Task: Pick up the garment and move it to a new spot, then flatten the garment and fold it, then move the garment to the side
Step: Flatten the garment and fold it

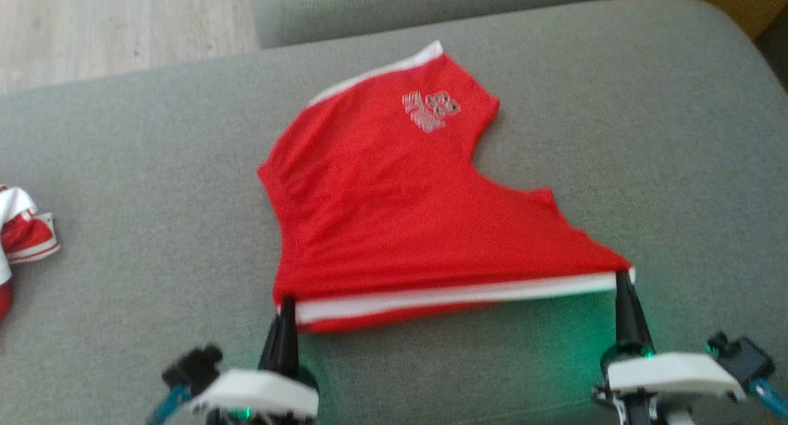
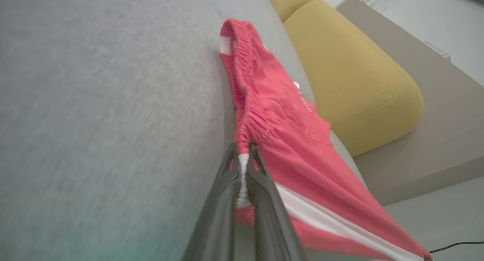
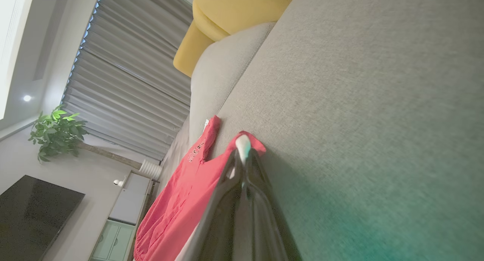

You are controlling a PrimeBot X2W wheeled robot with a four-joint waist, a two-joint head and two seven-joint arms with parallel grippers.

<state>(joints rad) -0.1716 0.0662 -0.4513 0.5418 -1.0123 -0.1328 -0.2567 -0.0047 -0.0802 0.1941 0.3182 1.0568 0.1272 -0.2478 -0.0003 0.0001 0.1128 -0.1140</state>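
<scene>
The garment (image 1: 394, 209) is a pair of red shorts with white side stripes and a pale logo, spread over the grey sofa seat (image 1: 646, 135). Its near edge, with the white stripe, is lifted and stretched taut between my two grippers. My left gripper (image 1: 287, 303) is shut on the near left corner, at the gathered waistband (image 2: 244, 157). My right gripper (image 1: 623, 275) is shut on the near right corner, where a white edge (image 3: 242, 144) pokes out between the fingers. The far part of the garment (image 3: 177, 193) rests on the cushion.
Another red and white cloth (image 1: 21, 234) lies at the seat's left edge. A yellow cushion (image 2: 351, 75) sits beyond the seat, and another grey seat section lies along the far side. Wooden floor (image 1: 117, 24) shows at the top left.
</scene>
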